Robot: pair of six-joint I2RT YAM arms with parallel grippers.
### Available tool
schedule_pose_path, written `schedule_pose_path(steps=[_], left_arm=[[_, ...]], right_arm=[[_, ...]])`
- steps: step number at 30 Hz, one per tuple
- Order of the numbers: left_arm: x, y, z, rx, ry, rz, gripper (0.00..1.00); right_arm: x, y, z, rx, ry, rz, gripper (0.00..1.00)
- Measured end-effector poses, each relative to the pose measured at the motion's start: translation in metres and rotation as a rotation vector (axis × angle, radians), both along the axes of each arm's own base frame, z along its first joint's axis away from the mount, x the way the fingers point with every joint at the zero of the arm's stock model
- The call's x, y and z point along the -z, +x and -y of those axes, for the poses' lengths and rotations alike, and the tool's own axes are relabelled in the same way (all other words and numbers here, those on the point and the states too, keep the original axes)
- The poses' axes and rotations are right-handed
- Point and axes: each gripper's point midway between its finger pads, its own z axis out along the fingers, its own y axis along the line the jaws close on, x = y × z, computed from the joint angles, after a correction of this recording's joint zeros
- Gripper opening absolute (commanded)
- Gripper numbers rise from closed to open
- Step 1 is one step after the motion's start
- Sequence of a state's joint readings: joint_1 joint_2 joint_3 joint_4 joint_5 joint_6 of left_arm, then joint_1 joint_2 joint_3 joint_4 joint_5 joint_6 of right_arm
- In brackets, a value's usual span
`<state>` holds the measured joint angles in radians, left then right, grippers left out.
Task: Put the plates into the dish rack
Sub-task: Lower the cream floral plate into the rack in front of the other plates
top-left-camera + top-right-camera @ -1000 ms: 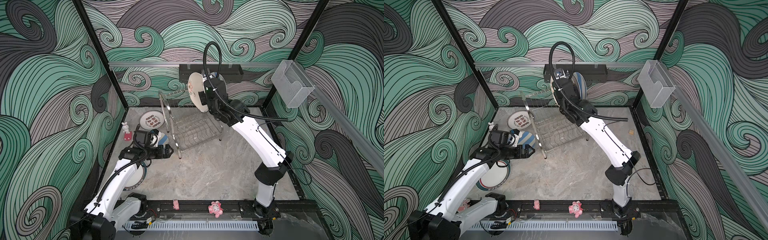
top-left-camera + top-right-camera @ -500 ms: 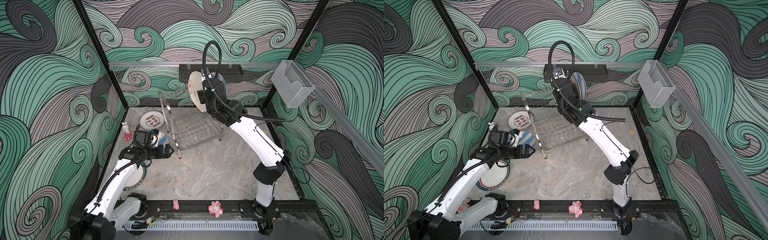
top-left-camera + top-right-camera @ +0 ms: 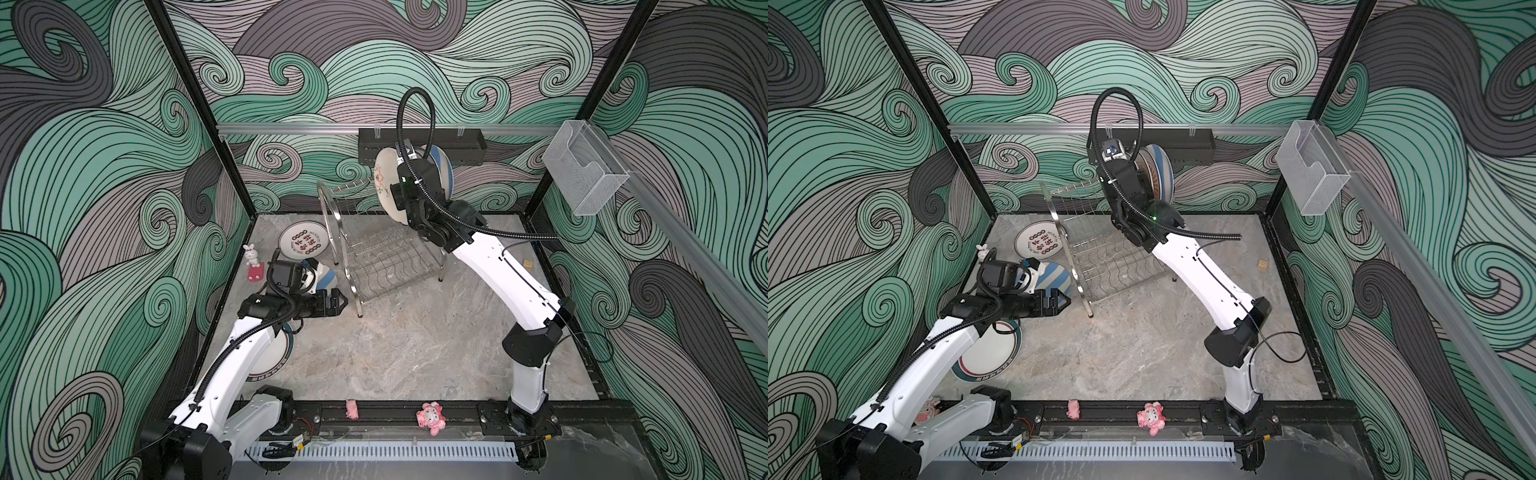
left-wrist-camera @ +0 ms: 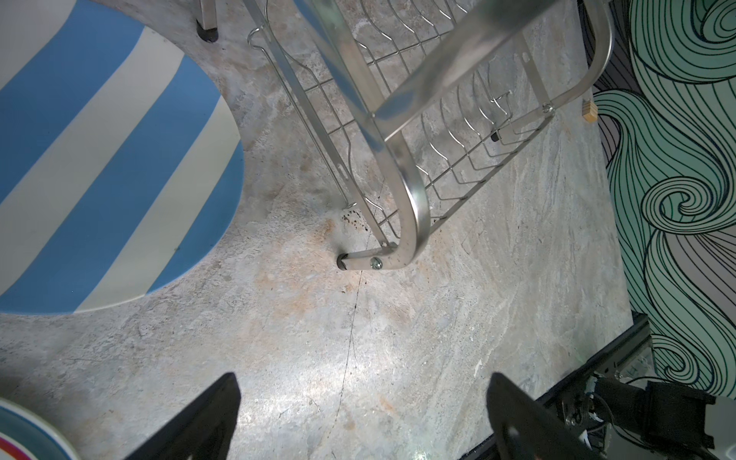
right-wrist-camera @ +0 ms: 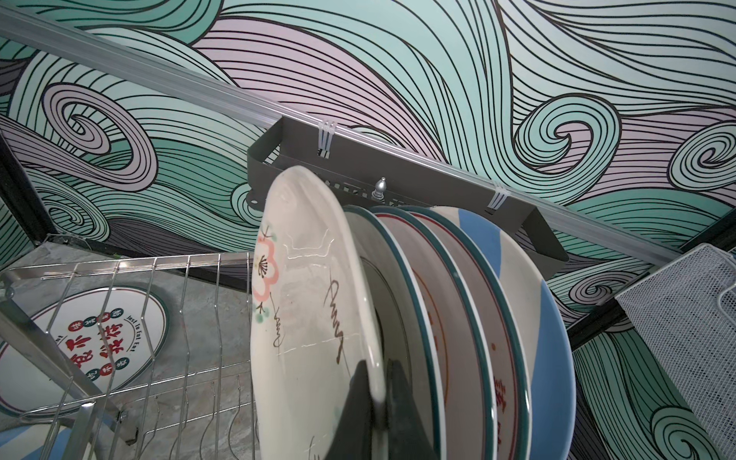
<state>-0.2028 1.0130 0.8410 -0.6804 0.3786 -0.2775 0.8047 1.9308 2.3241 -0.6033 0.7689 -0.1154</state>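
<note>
Closest to me, a teal-rimmed plate (image 3: 992,353) lies flat on the table (image 3: 395,353), partly under the left arm. The left hand (image 4: 362,394) hangs just past it with its jaws spread wide and nothing between them. It is low over bare table by the front foot of the dish rack (image 3: 374,257). The blue-white striped plate (image 4: 99,159) lies flat just beside it, so this arm is plainly the nearer one for that plate. Farther back a white plate with red and black characters (image 3: 301,242) lies flat by the rack's arched side. Up at the rack's top tier, the right hand (image 5: 378,374) is pinched on the rim of a cream plate (image 5: 306,318) with drawings. The plate stands on edge, just beside the row of standing plates (image 5: 458,310) and face-on to them, riding a little higher than they do. I reckon it has only to sink straight down, kept parallel to that row, into the next free slot.
</note>
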Motion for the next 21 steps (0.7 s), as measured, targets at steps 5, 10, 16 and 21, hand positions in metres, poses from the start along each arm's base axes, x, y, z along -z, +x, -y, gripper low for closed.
schedule_pose_path(steps=[5, 10, 16, 21], left_arm=[[0.0, 0.0, -0.001, -0.004, 0.0, 0.0, 0.99], [0.0, 0.001, -0.001, -0.004, 0.0, 0.0, 0.98], [0.0, 0.001, -0.002, -0.006, 0.0, 0.0, 0.99], [0.0, 0.001, -0.002, -0.006, 0.0, 0.0, 0.99]], right_arm=[[0.012, 0.003, -0.001, 0.015, 0.003, -0.008, 0.0], [0.014, 0.001, 0.002, 0.018, 0.005, -0.013, 0.05], [0.012, 0.0, 0.002, 0.014, 0.021, -0.002, 0.17], [0.001, -0.002, 0.003, -0.003, 0.05, 0.02, 0.3]])
